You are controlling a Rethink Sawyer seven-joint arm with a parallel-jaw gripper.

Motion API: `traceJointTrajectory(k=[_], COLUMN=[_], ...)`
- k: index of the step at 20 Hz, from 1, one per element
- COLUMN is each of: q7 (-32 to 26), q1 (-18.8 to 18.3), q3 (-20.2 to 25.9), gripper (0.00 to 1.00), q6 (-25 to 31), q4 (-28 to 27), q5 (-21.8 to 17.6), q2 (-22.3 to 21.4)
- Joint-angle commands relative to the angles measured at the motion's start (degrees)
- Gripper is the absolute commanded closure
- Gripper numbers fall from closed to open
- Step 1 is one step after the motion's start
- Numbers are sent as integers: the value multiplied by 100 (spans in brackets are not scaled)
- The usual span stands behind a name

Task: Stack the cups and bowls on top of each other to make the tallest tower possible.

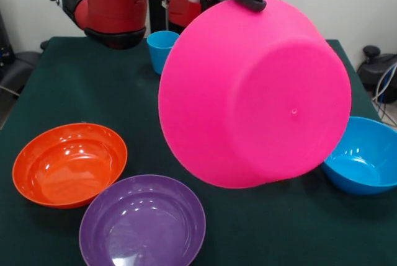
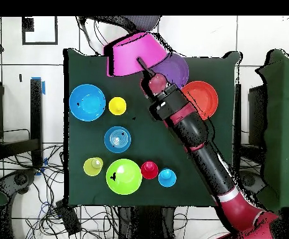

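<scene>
My gripper (image 1: 253, 0) is shut on the rim of the large pink bowl (image 1: 260, 92) and holds it in the air, tilted, with its underside toward the front camera. From overhead the pink bowl (image 2: 134, 53) hangs over the table's far edge, with the gripper (image 2: 140, 62) on its rim. On the cloth lie the orange bowl (image 1: 69, 164), the purple bowl (image 1: 142, 221) and a blue bowl (image 1: 366, 154), all open side up. A blue cup (image 1: 161, 46) stands behind the pink bowl. No stack shows anywhere.
Overhead, a yellow cup (image 2: 117, 106), a small blue bowl (image 2: 118, 139), a pale yellow cup (image 2: 92, 166), a green bowl (image 2: 123, 176) and a red cup (image 2: 149, 169) are spread over the dark green table (image 2: 171, 143). The arm (image 2: 190, 131) crosses it diagonally.
</scene>
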Motion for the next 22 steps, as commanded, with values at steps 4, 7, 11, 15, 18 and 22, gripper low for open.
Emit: traceJointTrajectory(k=[4,7,11,15,18,22], q7=[165,190,79,-69,-220,-485], q1=[-124,-219,-297,-323,-389,-541], q3=[-375,-462,-612,-713,-778,-901], gripper=[100,100,100,100,100,100], q6=[303,348,468,599,700,916], q4=[491,627,666,617,555,474], q5=[-200,-166,-165,-159,-172,-198], q2=[-265,-365,-358,-275,-120,147])
